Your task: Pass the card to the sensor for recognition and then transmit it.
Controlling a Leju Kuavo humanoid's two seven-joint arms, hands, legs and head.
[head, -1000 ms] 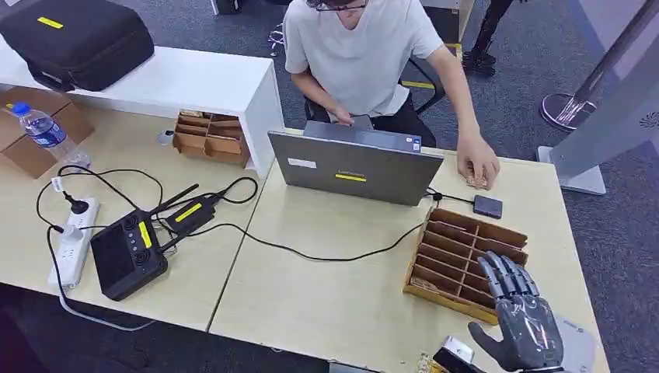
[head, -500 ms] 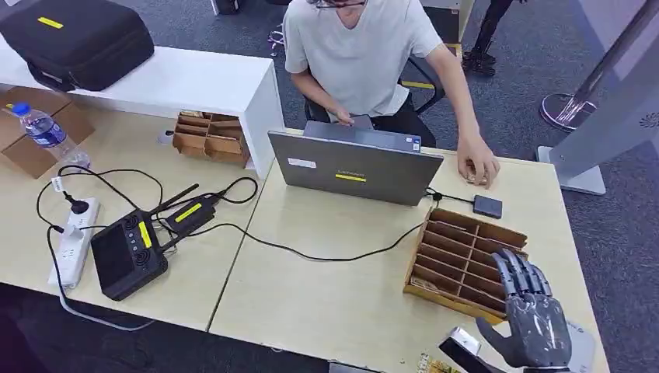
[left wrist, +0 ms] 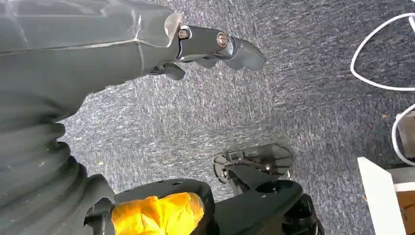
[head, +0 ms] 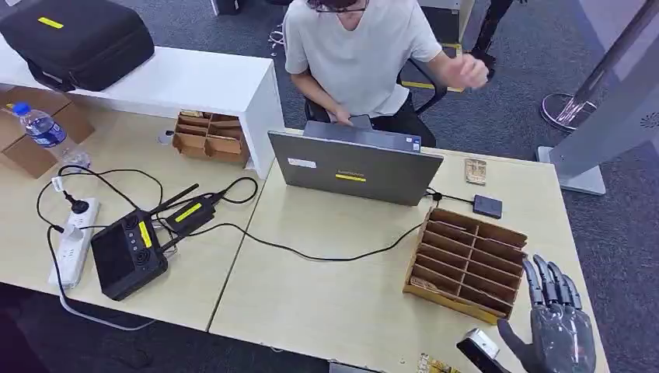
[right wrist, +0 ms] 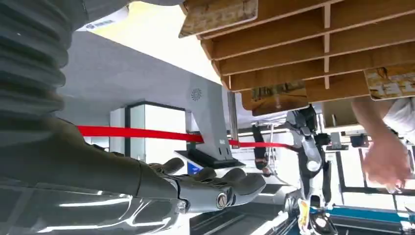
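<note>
Card (head: pixel 475 170) sits flat on the far desk edge beside the laptop (head: pixel 355 165), easy to reach; black sensor (head: pixel 487 206) lies near it. Right hand (head: pixel 556 330) hovers past the wooden organizer (head: pixel 466 263), fingers spread, holding nothing; left hand (left wrist: pixel 215 46) hangs empty over carpet

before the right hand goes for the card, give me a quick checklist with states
1. Card lies free on the table beside the laptop: ok.
2. Person's hand is lifted off the card: ok.
3. Right hand empty, fingers apart: ok.
4. Tray lies between right hand and card: not ok.
5. Sensor uncovered beside the tray: ok.
6. Left hand hangs over the floor: ok.
</note>
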